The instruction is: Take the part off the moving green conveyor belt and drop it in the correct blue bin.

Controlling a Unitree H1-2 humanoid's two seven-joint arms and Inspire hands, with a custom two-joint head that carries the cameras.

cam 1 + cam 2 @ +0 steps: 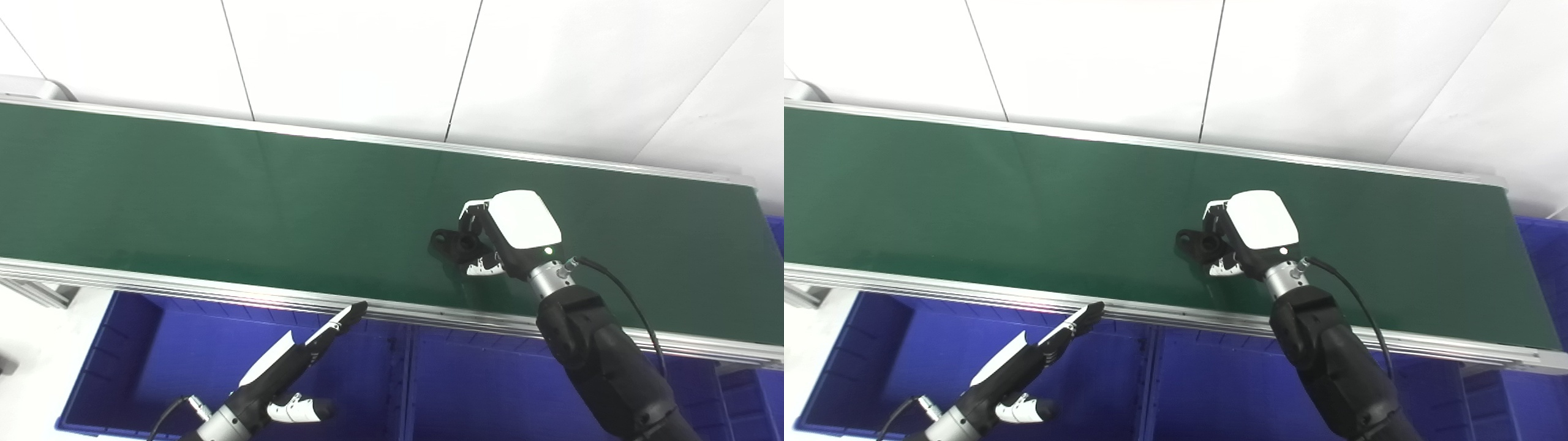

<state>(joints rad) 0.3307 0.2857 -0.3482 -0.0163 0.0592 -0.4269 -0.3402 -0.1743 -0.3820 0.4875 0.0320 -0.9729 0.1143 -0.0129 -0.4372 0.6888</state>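
Observation:
A black part with a round hole lies on the green conveyor belt, right of its middle. My right hand is down on the belt right beside it. Its fingers curl over the part's right end from behind and the thumb closes in from the front, so the hand is shut on the part; the part's left end sticks out. It also shows in the right eye view. My left hand is open and empty, fingers stretched out, over the left blue bin below the belt's front rail.
A second blue bin stands to the right of the first, under the right arm. Another blue bin shows past the belt's right end. The aluminium front rail runs between belt and bins. A white wall is behind.

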